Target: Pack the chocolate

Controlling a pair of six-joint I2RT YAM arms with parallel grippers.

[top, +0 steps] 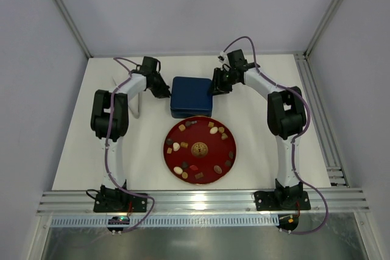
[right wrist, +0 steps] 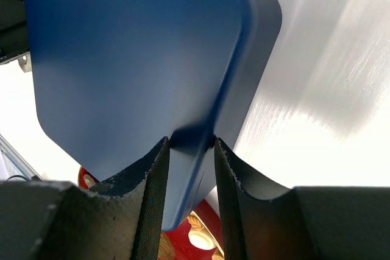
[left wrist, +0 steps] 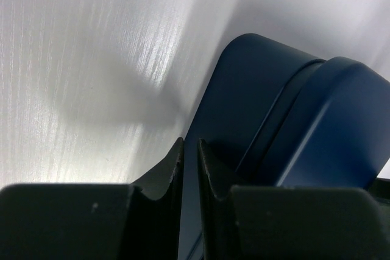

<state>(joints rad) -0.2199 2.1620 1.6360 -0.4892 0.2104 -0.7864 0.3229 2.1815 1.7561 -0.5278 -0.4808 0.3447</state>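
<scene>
Evidently at the start: pinches the closed blue box [top: 191, 95] at its right edge with the right gripper, the left gripper [left wrist: 190, 147] nearly shut against its left side. Leaves all chocolate [top: 176, 147] unpacked on the red plate [top: 195, 135], nearer.

The box [top: 191, 95] is taken as the reference. Just in front of it the plate [top: 234, 158] is laid on the table [top: 73, 156], the plate's far rim meeting the box's near edge. The chocolate pieces [top: 213, 130] are spread on the plate, all in front of the box. At the box's left edge the left gripper [top: 163, 94] is placed, at its right edge the right gripper [top: 216, 88]; only the right edge is pinched between the fingers.
</scene>
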